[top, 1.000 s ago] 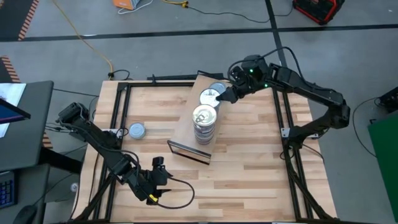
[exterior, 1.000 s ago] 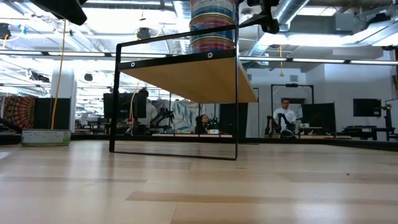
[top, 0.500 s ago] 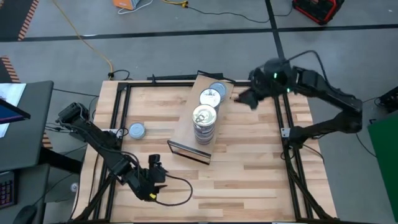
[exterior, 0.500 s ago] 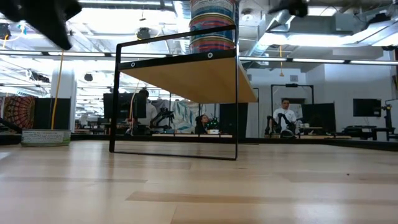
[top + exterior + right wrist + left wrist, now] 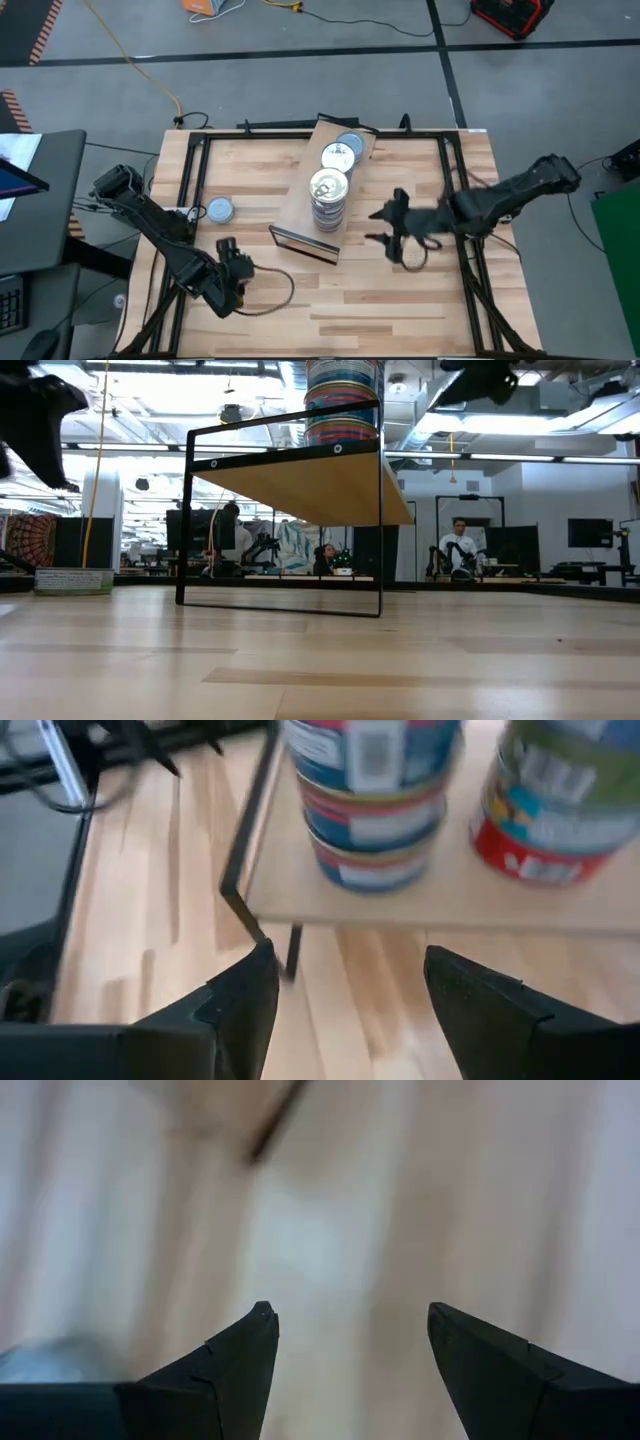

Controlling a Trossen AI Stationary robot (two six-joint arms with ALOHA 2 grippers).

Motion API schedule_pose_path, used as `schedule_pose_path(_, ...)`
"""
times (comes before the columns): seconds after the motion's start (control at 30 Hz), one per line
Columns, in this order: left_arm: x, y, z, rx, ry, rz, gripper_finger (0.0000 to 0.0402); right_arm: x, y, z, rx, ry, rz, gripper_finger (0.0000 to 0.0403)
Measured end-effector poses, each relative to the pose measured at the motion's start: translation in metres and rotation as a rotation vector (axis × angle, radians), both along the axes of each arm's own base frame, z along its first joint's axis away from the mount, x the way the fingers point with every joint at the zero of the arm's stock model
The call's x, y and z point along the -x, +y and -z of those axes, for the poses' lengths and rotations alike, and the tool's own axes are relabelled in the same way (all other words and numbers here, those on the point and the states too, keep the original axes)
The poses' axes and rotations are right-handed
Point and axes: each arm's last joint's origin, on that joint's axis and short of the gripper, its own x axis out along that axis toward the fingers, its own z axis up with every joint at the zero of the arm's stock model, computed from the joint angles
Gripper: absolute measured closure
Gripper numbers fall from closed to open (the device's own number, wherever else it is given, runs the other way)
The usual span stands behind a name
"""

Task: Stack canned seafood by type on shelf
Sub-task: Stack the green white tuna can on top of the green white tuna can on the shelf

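Our right gripper hangs empty, fingers apart, beside the shelf. Our left gripper gapes empty near a loose tin.

the shelf stands near the middle of the worktop, slanted. on it three stacks of cans sit in a row: the tallest stack nearest the front, a second behind it, a third at the back. a single can lies on the worktop, well left of the shelf.
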Motion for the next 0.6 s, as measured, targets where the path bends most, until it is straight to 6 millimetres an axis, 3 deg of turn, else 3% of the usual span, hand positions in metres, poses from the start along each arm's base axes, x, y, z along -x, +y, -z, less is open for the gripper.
schedule_pose_path(0.23,0.014,0.036,0.014,-0.188,0.14,-0.27,0.0152,0.015,0.044,0.013,0.194,-0.202,0.068,0.0127)
schedule_pose_path(0.43,0.021,0.066,0.046,-0.271,0.299,-0.313,0.0152,0.037,0.055,-0.006,0.171,-0.311,0.048,0.0127)
schedule_pose_path(0.6,0.024,0.081,0.053,-0.384,0.342,-0.288,0.0152,0.051,0.066,-0.013,0.146,-0.356,-0.001,0.0127)
